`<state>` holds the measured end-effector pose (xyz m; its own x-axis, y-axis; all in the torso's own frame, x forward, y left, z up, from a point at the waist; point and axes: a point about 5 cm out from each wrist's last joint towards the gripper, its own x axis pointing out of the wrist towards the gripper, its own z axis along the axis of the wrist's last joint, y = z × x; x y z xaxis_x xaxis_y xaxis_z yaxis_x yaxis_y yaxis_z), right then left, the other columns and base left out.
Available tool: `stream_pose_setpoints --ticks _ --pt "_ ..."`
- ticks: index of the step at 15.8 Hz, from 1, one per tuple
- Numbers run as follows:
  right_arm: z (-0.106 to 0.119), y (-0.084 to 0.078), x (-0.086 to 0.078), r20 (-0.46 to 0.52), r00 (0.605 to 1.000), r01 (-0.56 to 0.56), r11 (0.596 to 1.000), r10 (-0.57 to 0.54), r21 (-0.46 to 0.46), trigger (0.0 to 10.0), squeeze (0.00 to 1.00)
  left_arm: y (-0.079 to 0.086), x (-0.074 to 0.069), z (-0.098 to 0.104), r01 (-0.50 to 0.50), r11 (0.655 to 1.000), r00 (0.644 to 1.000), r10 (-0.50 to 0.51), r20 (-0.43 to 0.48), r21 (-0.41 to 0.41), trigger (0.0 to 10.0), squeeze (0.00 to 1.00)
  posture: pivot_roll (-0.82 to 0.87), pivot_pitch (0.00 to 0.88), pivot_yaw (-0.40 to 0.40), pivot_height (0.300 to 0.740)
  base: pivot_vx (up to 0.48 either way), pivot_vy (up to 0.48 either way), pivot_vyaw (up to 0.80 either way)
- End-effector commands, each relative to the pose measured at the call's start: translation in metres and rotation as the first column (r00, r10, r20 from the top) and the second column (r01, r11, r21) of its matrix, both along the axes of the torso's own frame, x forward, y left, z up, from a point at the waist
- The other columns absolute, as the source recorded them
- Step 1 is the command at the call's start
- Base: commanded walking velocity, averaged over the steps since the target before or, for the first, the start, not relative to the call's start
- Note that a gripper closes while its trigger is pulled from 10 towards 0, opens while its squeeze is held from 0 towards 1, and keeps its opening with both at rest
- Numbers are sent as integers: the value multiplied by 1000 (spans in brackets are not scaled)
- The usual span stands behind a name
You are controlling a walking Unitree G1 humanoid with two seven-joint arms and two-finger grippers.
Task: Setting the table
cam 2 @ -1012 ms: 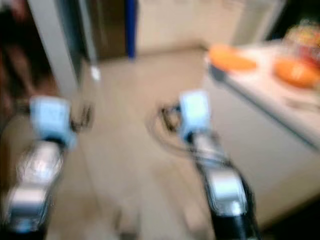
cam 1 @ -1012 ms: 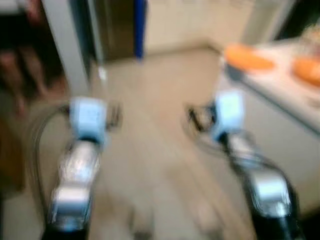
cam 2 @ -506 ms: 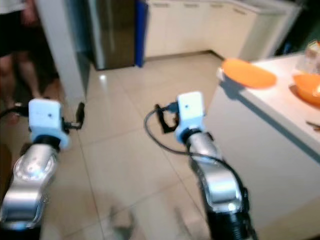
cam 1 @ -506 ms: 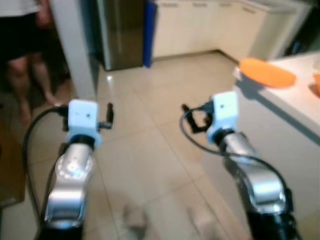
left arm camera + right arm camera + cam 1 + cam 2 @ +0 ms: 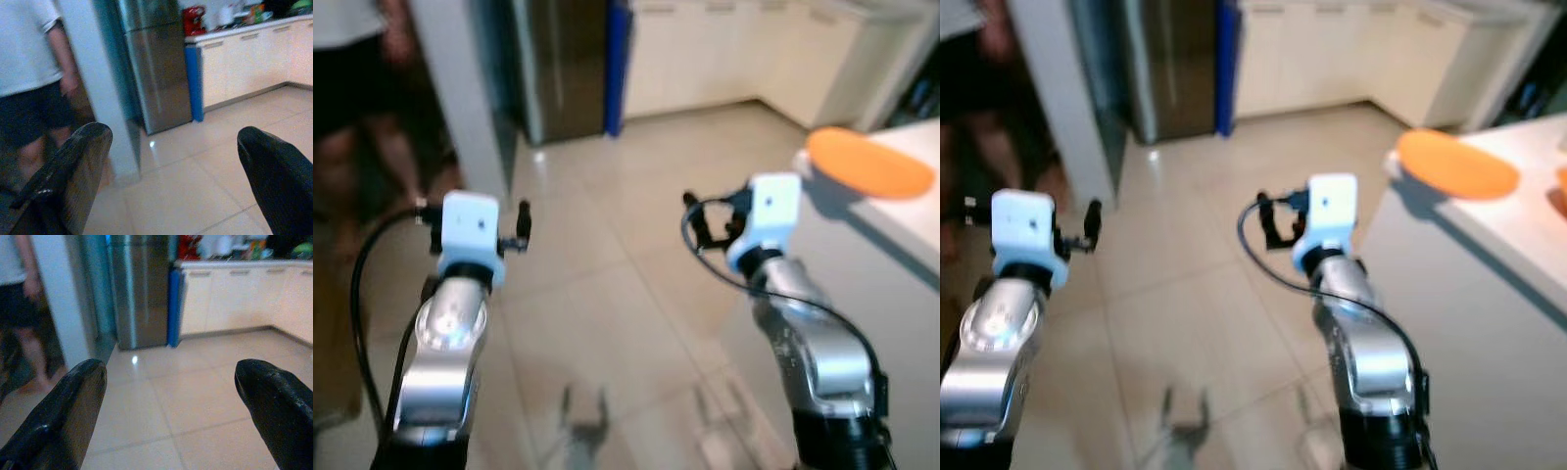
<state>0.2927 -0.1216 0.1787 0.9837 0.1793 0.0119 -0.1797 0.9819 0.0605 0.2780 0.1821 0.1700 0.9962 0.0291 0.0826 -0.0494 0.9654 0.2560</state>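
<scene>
Left pincer (image 5: 171, 181): held out over the tiled floor (image 5: 607, 313), fingers spread wide, holding nothing.
Right pincer (image 5: 171, 411): raised beside the white table (image 5: 1489, 245), fingers also wide apart and empty.
Orange plate (image 5: 1457, 164): lies on the table's near corner, to the robot's right, apart from both pincers.
Background: steel fridge (image 5: 156, 63), blue upright object (image 5: 174, 308) beside it, cream cabinets (image 5: 230, 298).
Person (image 5: 29, 73): stands at far left in white top, dark shorts.
</scene>
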Motion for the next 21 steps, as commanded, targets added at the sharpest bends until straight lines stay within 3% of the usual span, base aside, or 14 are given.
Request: stream_pose_setpoints --ticks 1,4,16,18,21 --pt "9 -3 -1 45 999 13 1000 -14 22 10000 0 -6 0 8 33 999 999 -33 27 11 10000 0 45 0 -26 740 416 0 -800" --pt "13 -3 -4 72 997 6 1000 -8 29 10000 0 -11 -2 19 60 998 996 -61 61 14 10000 0 53 0 -38 740 416 0 -800" --pt "16 -11 -12 93 993 72 997 -76 38 10000 0 -24 -2 27 122 992 990 -124 64 40 10000 0 47 0 -36 740 364 0 -800" --pt "20 -10 -14 115 992 57 998 -60 27 10000 0 -29 -2 32 168 985 980 -170 106 26 10000 0 41 0 -22 740 0 0 0" --pt "16 -14 -14 80 993 86 996 -88 22 10000 0 -37 2 31 192 981 978 -194 81 25 10000 0 29 0 -13 740 0 0 0"
